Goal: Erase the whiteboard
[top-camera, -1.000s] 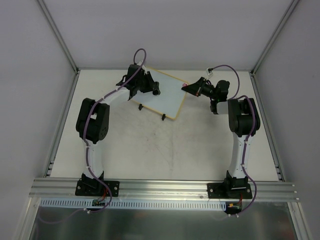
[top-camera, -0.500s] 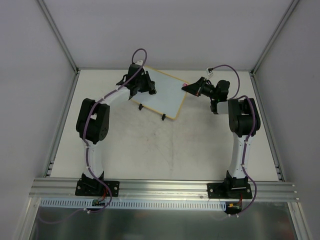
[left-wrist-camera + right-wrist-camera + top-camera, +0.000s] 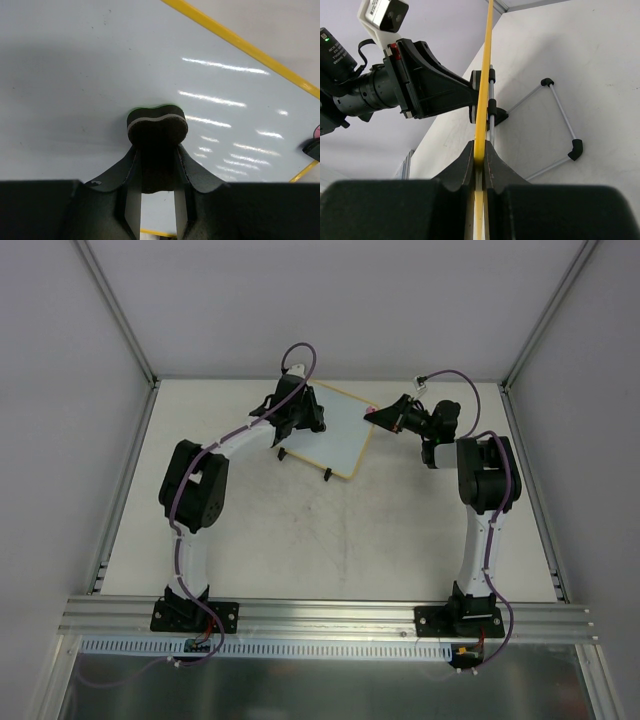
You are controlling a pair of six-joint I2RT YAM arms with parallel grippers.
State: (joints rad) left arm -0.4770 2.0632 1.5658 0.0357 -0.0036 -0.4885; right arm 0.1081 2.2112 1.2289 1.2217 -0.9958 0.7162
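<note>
Since a second ago, the left fingers (image 3: 308,420) have been carried to the right along the whiteboard (image 3: 345,440), and the left elbow has been drawn in with them. The whiteboard and the right fingers (image 3: 378,418) are seen where they were.

The left fingers are clamped on a dark felt eraser (image 3: 157,125), which is held just ahead of their tips with its flat face pressed against the white face of the board. Streaks of glare are seen on the board to the right of the eraser.

The whiteboard is stood tilted on the surface (image 3: 330,540), between the two sets of fingers, and is propped from behind on a wire stand (image 3: 563,112) tipped with black feet (image 3: 576,148). Its yellow frame (image 3: 486,60) is pinched edge-on between the right fingers, which are closed on the board's right corner, just beside the pink dot (image 3: 371,412). From the right wrist, the left arm is seen on one side of the frame and the stand on the other.
</note>
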